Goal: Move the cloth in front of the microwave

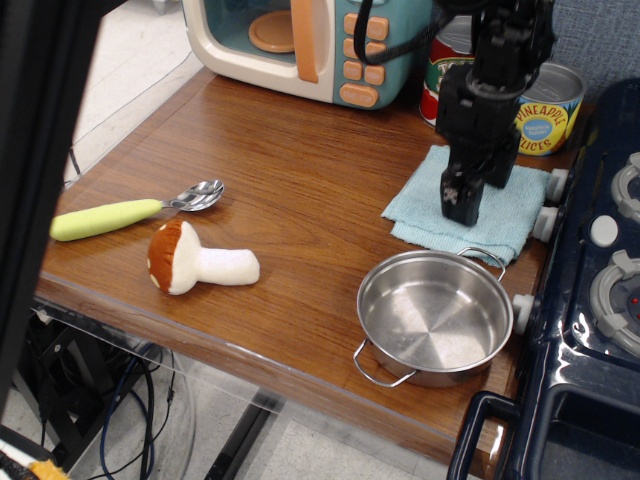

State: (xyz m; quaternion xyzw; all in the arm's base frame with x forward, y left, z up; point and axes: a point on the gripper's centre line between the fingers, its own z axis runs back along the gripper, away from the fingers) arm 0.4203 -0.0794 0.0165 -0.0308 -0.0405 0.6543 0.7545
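The light-blue cloth lies flat at the right of the wooden table, between the steel pot and the cans. The microwave stands at the back, its front facing the table's middle. My black gripper points straight down over the cloth's middle, its tip at or just above the fabric. Its fingers read as one dark mass, so I cannot tell whether they are open or shut. The cloth under the tip is hidden.
A tomato can and a pineapple can stand behind the cloth. The dark blue stove borders the right. A plush mushroom and a green-handled spoon lie at the left. A dark blurred bar covers the left edge.
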